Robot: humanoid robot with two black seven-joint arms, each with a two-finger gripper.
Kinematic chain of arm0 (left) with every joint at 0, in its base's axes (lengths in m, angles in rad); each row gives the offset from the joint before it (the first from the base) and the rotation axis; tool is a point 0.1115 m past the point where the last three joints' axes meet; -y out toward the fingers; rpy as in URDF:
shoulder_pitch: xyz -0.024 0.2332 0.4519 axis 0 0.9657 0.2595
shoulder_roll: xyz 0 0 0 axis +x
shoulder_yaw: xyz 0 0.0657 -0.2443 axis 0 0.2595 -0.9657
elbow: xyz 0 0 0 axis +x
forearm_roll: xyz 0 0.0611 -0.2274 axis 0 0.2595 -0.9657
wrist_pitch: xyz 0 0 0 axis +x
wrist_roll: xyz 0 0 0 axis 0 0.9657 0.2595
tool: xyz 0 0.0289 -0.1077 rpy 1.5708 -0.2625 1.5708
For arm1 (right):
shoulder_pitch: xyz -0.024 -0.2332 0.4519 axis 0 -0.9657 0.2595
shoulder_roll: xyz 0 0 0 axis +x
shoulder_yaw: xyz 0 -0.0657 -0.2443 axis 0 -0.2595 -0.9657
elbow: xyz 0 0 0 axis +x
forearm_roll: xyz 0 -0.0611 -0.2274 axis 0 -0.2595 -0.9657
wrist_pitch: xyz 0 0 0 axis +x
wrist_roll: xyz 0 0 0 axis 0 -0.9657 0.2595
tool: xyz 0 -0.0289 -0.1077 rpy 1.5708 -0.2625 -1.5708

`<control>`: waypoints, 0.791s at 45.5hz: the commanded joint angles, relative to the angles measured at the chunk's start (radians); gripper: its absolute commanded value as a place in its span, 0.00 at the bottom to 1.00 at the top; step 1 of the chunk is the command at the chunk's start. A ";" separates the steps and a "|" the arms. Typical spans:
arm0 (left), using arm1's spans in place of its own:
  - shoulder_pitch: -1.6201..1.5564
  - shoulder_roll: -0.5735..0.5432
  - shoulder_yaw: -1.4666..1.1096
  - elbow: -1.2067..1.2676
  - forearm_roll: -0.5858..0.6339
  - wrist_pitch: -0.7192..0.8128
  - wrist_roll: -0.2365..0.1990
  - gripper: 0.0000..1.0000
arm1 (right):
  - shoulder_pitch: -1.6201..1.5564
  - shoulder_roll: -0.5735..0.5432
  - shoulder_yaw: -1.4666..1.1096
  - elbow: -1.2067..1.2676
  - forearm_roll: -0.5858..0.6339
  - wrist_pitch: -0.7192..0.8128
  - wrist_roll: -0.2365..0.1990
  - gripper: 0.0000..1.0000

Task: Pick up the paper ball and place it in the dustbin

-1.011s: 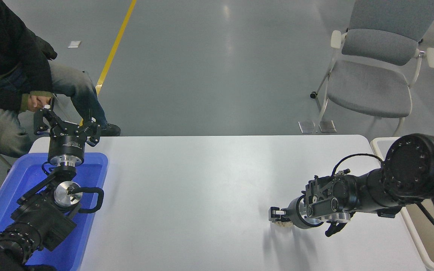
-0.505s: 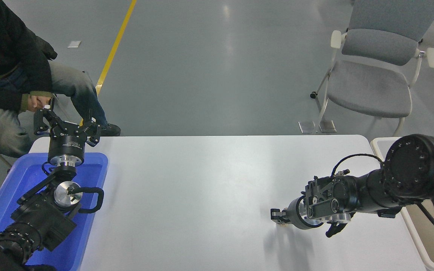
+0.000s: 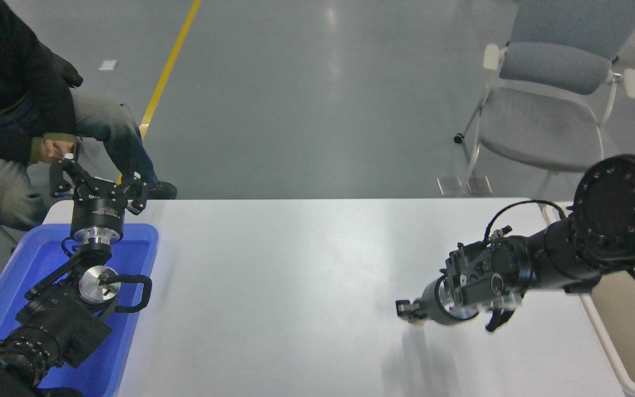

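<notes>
— What does the paper ball look like from your seat?

— You can barely see it. The paper ball (image 3: 418, 323) shows only as a pale tan sliver under the tip of the right gripper (image 3: 407, 310), whose fingers are pinched narrow around it. Most of the wad is hidden by the black fingers, so you cannot judge its shape.

— Where is it, then?

— Over the right part of the white table (image 3: 295, 275), with a soft shadow on the tabletop below and in front of it — it looks lifted clear of the surface. The dustbin (image 3: 598, 325) stands at the table's right edge, its cream rim and beige inside partly covered by your right arm; the ball is well apart from it.

— What differs from half a second ago?

— Your right arm has risen: the big elbow joint sits higher in the picture, and the wrist has tilted up with it. The shadow below the gripper has dropped away from the fingers and spread. The gripper tip itself has hardly shifted sideways.

— And the other side?

— Your left gripper (image 3: 98, 182) is parked over the blue tray (image 3: 141, 242), fingers spread wide, unchanged. A person sits beyond the far left corner; a grey chair (image 3: 538, 127) stands beyond the far right.
</notes>
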 commanded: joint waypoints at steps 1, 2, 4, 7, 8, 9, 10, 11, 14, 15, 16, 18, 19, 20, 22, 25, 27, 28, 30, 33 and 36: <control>0.001 0.000 0.000 0.000 -0.001 0.000 0.000 0.99 | 0.358 -0.092 -0.071 0.218 -0.037 0.098 0.003 0.00; 0.001 0.000 0.000 0.000 -0.001 0.000 0.000 0.99 | 0.393 -0.103 -0.074 0.229 -0.037 0.119 0.003 0.00; 0.001 0.000 0.000 0.000 -0.001 0.000 0.000 0.99 | 0.461 -0.118 -0.080 0.249 -0.037 0.171 0.003 0.00; 0.001 0.000 0.000 0.000 -0.001 0.000 0.000 0.99 | 0.559 -0.133 -0.085 0.269 -0.037 0.242 0.002 0.00; 0.001 0.000 0.000 0.000 -0.001 0.000 0.000 0.99 | 0.590 -0.136 -0.085 0.274 -0.037 0.263 0.002 0.00; 0.001 0.000 0.000 0.000 -0.001 0.000 0.000 0.99 | 0.620 -0.139 -0.086 0.278 -0.037 0.283 0.002 0.00; 0.001 0.000 0.000 0.000 -0.001 0.000 0.000 0.99 | 0.648 -0.141 -0.086 0.281 -0.037 0.305 0.002 0.00; 0.001 0.000 0.000 0.000 -0.001 0.000 0.000 0.99 | 0.676 -0.141 -0.085 0.283 -0.037 0.325 0.002 0.00; 0.001 0.000 0.000 0.000 -0.001 0.000 0.000 0.99 | 0.742 -0.141 -0.085 0.286 -0.037 0.381 0.000 0.00; 0.001 0.000 0.000 0.000 -0.001 0.000 0.000 0.99 | 0.784 -0.139 -0.082 0.287 -0.037 0.420 0.000 0.00; 0.001 0.000 0.002 0.000 -0.001 0.000 0.000 0.99 | 0.800 -0.139 -0.079 0.288 -0.037 0.431 0.000 0.00; 0.001 0.000 0.002 0.000 -0.001 0.000 0.000 0.99 | 0.826 -0.139 -0.077 0.289 -0.037 0.452 0.000 0.00; 0.001 0.000 0.002 0.000 -0.001 0.000 0.000 0.99 | 0.838 -0.139 -0.077 0.289 -0.037 0.461 0.000 0.00; 0.001 0.000 0.002 0.000 -0.001 0.000 0.000 0.99 | 0.851 -0.139 -0.077 0.289 -0.037 0.471 0.000 0.00; 0.001 0.000 0.002 0.000 -0.001 0.000 0.000 0.99 | 0.869 -0.139 -0.077 0.289 -0.037 0.487 0.000 0.00; 0.001 0.000 0.002 0.000 -0.001 0.000 0.000 0.99 | 0.894 -0.141 -0.079 0.289 -0.036 0.510 0.000 0.00; 0.001 0.000 0.002 0.000 -0.001 0.000 0.000 0.99 | 0.911 -0.146 -0.083 0.289 -0.036 0.520 0.000 0.00; 0.001 0.000 0.002 0.000 -0.001 0.000 0.000 0.99 | 0.920 -0.150 -0.085 0.289 -0.036 0.524 0.000 0.00; 0.001 0.000 0.002 0.000 -0.001 0.000 0.000 0.99 | 0.932 -0.159 -0.088 0.288 -0.034 0.535 0.000 0.00; 0.001 0.000 0.002 0.000 -0.001 0.000 0.000 0.99 | 0.938 -0.181 -0.102 0.284 -0.034 0.544 0.000 0.00; 0.001 0.000 0.002 0.000 -0.001 0.000 0.000 0.99 | 0.943 -0.213 -0.139 0.274 -0.034 0.541 0.000 0.00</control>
